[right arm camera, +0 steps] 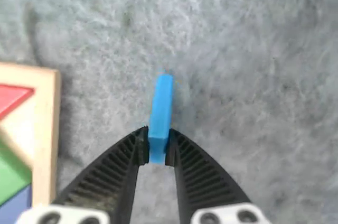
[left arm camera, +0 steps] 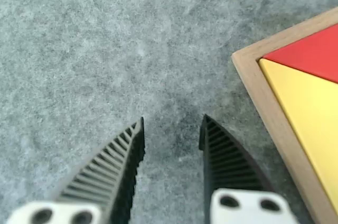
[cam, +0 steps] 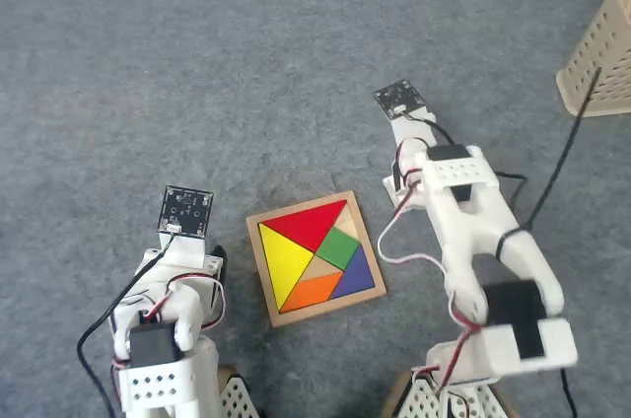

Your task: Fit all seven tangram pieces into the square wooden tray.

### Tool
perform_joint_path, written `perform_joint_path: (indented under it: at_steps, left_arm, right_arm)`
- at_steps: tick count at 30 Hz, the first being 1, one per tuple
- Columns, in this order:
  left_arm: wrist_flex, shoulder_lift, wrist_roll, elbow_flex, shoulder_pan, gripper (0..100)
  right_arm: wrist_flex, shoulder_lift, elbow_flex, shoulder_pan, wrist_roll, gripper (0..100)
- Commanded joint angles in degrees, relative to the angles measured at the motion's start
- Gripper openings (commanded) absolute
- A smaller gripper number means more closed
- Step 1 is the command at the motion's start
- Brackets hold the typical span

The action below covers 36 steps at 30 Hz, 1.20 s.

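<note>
Tangram tray part-filled, one blue piece pinched on edge

High view: the square wooden tray [cam: 299, 206] lies at the middle of the grey, felt-like counter [cam: 197, 93]. It holds five flat coloured pieces: a red triangle [cam: 311, 224], a yellow triangle [cam: 279, 262], a green square [cam: 338, 248], an orange piece [cam: 311, 290] and a purple triangle [cam: 355, 278]. A pale perforated block [cam: 601, 53] stands at two o'clock. Left wrist view: the left tool [left arm camera: 171, 121] has its two ridged black fingers spread over bare felt, near a tray corner. Right wrist view: the right tool [right arm camera: 157, 131] pinches one blue piece [right arm camera: 161, 102] standing on its thin edge, just beside the tray's rim.
</note>
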Motion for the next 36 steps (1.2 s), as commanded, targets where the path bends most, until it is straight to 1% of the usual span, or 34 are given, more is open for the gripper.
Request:
perform_joint_path:
  at_steps: [1,5,9,13,15,18,21,28,36]
  left_arm:
    - [0.26,-0.35,-0.26,-0.66,0.00,17]
    - [0.26,-0.35,-0.26,-0.66,0.00,17]
    - [0.26,-0.35,-0.26,-0.66,0.00,17]
    - [0.26,-0.35,-0.26,-0.66,0.00,17]
    - [0.26,-0.35,-0.26,-0.66,0.00,17]
    - [0.26,-0.35,-0.26,-0.66,0.00,17]
    - [0.26,-0.35,-0.26,-0.66,0.00,17]
    - [0.26,-0.35,-0.26,-0.66,0.00,17]
    - [0.26,-0.35,-0.26,-0.66,0.00,17]
  right_arm:
    - [0.75,-8.66,2.20,-3.03,-1.85,0.6]
    - [0.75,-12.62,5.19,-10.15,-2.02,0.6]
    - [-1.19,-11.74,5.01,-13.58,-2.02,0.6]
    - [-4.09,-8.22,4.75,-13.76,-2.02,0.6]
    - [-3.47,-6.29,3.52,-13.76,-2.37,0.6]
    - [-1.27,-4.00,0.97,-13.76,-5.98,0.6]
    - [0.40,-2.24,-0.88,-13.76,-6.42,0.6]
    - [2.86,-4.09,-1.23,-13.85,-6.77,0.6]
    - [3.21,-6.90,0.09,-14.02,-6.77,0.6]
